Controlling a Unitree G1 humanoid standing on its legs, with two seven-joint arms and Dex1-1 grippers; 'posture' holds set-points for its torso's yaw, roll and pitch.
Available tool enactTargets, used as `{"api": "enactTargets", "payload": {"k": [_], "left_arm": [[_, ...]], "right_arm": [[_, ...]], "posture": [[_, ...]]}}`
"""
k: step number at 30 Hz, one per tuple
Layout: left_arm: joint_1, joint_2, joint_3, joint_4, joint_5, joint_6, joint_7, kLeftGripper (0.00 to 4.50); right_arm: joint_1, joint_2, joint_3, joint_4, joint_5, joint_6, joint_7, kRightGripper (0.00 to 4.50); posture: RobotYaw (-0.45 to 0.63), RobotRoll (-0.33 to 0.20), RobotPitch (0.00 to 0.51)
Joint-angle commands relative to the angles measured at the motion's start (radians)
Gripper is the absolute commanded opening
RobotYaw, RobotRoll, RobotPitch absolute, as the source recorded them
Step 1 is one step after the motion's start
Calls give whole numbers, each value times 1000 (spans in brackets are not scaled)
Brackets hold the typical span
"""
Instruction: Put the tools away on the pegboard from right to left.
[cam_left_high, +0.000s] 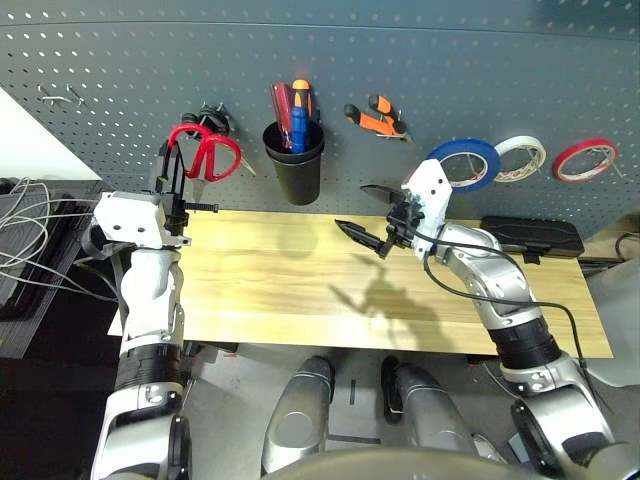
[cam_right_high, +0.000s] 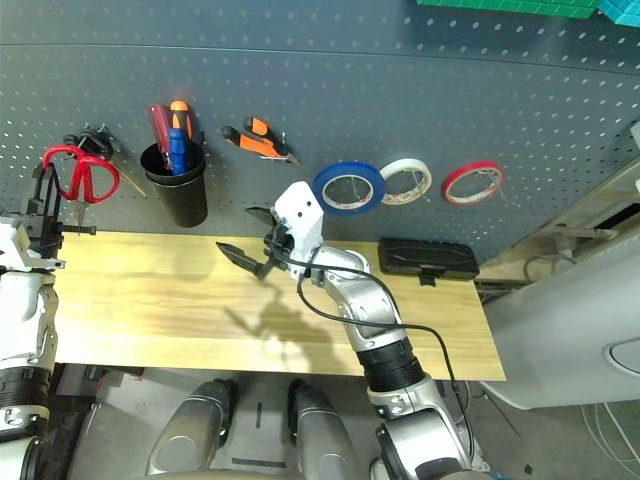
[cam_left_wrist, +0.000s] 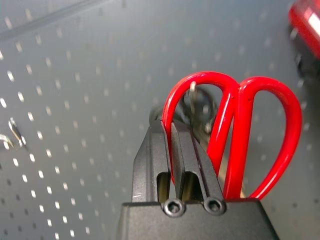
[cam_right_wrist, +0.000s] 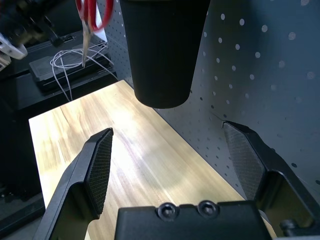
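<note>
Even bright light, soft shadows, blurred wrist background

Workbench corner with clutter at the edges

A light wooden tabletop (cam_left_high: 300, 290) fills the centre; at nine o'clock grey cables (cam_left_high: 40, 240) loop over dark equipment, a white panel (cam_left_high: 30, 140) sits at ten o'clock, and pale grey casing (cam_right_high: 570, 330) stands at three o'clock.
</note>
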Motion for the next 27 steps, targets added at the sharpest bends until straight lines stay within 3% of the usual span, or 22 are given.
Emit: {"api": "enactTargets", "payload": {"k": [1,8,15,21,22,27], "left_arm": [[-16,-2,-6,62,-3,56,-4,42],[-71,-4,-34,146,-9,171,-48,42],[-64,-19,-103,221,51,100,-81,2204],[-26,-58,-159,247,77,177,-91,4300],[-18,-64,-165,240,77,188,-94,4481],[3,-91,-208,285,107,246,-93,4481]], "right_arm": [[8,1,4,6,-6,-2,-4,4500],[18,5,2,12,-8,3,-21,4500],[53,32,-90,148,-16,25,-162,4500],[96,51,-157,248,-39,42,-292,4500],[100,57,-173,265,-39,44,-318,4500],[108,80,-293,393,-23,37,-463,4500]], "posture": [[152,0,196],[147,0,196],[140,0,204],[127,0,220],[127,0,220],[93,0,236]]}}
